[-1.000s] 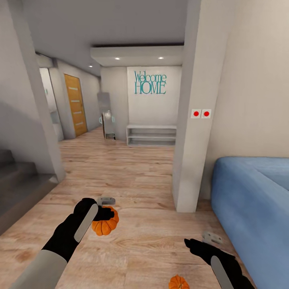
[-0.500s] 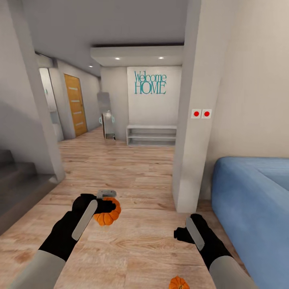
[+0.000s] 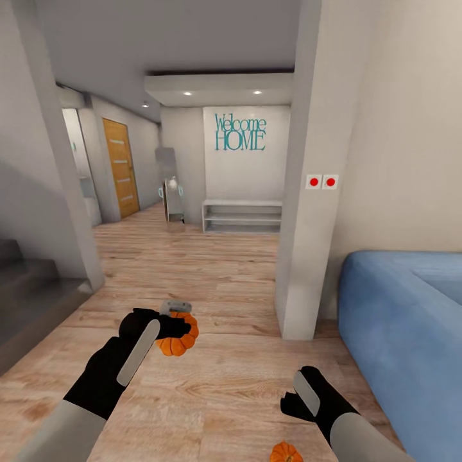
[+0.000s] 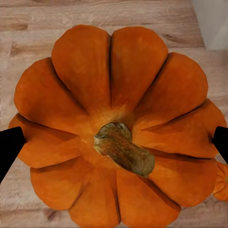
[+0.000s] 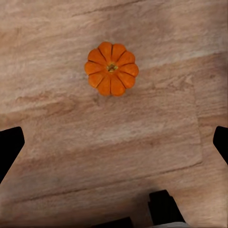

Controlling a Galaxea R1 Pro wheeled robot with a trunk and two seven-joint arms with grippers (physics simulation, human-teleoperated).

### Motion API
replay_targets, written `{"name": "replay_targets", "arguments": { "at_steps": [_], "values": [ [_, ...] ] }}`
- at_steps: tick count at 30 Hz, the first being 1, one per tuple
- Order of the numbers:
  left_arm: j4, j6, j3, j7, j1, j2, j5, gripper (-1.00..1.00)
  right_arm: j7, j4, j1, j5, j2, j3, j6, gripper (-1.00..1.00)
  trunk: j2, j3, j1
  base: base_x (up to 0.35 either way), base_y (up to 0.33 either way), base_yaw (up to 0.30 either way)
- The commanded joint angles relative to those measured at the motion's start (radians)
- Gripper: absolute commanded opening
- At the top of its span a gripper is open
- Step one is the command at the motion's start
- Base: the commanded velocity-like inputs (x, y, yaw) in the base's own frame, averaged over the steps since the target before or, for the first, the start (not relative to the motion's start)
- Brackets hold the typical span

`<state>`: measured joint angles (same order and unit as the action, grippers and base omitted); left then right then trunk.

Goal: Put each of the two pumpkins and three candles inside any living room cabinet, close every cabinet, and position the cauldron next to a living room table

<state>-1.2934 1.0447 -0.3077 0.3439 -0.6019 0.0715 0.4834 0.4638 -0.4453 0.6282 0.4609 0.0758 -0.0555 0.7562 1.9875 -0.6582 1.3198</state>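
Since the earlier frames the left gripper [image 3: 176, 326] has carried its pumpkin [image 3: 178, 340] a little higher and further forward, and the right arm has swung round, so that the right gripper [image 3: 296, 399] now points down at the floor [image 3: 218, 282] rather than forward. The room itself has not shifted, so the base is standing where it was.

As a judgement of progress, the task is at an early stage. One pumpkin is picked up and held off the boards; the second pumpkin [image 3: 285, 452] lies on the floor at the lower edge of the head view. No candle, cabinet, cauldron or table can be seen from here, so nothing can be said about them; what remains, at the least, is to collect this second pumpkin and get both into a cabinet.

The left gripper's two black fingers [image 4: 9, 145] press on opposite sides of the held pumpkin [image 4: 114, 123], pinching it with the stem facing the wrist camera. The right gripper is spread wide with nothing between its fingers [image 5: 8, 142]. In its wrist view the second pumpkin [image 5: 111, 68] sits upright on the boards ahead of the fingertips, apart from them and roughly in line with the gap. In the head view it lies just below and slightly to the left of that gripper.
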Motion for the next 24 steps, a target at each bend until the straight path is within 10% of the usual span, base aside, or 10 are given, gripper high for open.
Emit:
{"name": "replay_targets", "arguments": {
  "at_steps": [1,24],
  "values": [
    [-0.001,0.003,-0.003,0.011,-0.001,0.001,0.007,-1.0,0.008,0.001,0.001,0.01,0.0,-0.006,0.003,1.0,0.001,-0.001,0.0,0.0,0.0,0.0],
    [-0.001,0.003,-0.004,0.012,-0.001,-0.001,0.005,-1.0,0.003,0.002,-0.001,0.01,0.001,-0.058,-0.001,1.0,0.001,-0.001,0.0,0.029,0.014,0.0]
  ]
}}
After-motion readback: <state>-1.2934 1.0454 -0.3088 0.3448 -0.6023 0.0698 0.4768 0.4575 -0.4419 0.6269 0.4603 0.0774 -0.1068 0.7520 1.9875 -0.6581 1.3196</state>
